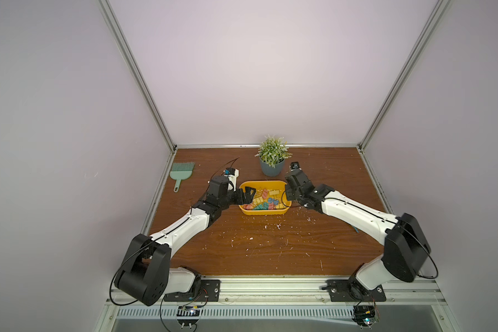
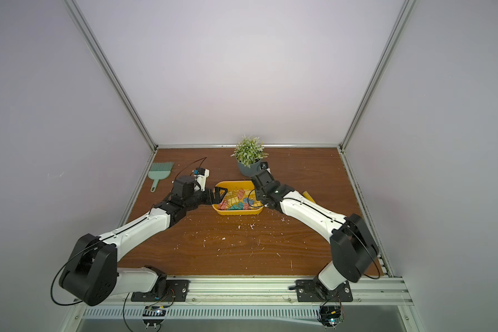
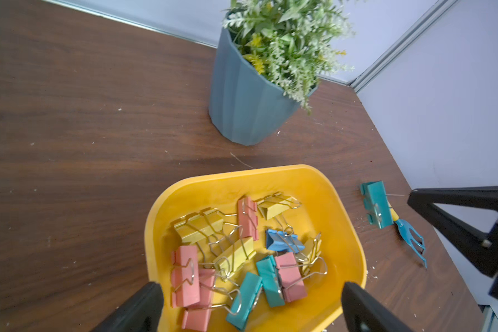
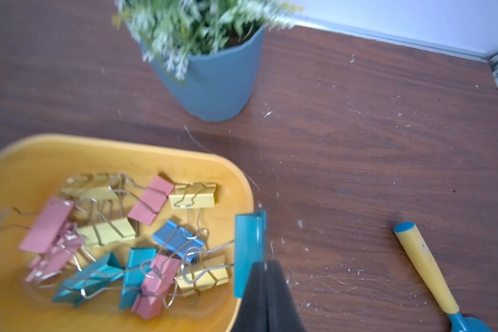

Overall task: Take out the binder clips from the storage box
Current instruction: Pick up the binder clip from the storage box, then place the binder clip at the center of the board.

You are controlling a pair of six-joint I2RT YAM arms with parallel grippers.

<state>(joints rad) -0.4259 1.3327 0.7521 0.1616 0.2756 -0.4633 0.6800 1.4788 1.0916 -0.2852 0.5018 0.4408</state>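
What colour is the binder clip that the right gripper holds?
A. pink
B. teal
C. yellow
B: in the right wrist view the shut right gripper pinches a teal binder clip, outside the storage box.

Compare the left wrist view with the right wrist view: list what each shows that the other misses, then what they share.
Only the left wrist view shows the left pincer, open over the box, and the tines of the fork. Only the right wrist view shows the fork's long yellow handle in full. Both show the clips in the box, the plant pot, and the right pincer shut on a teal clip at the box's edge.
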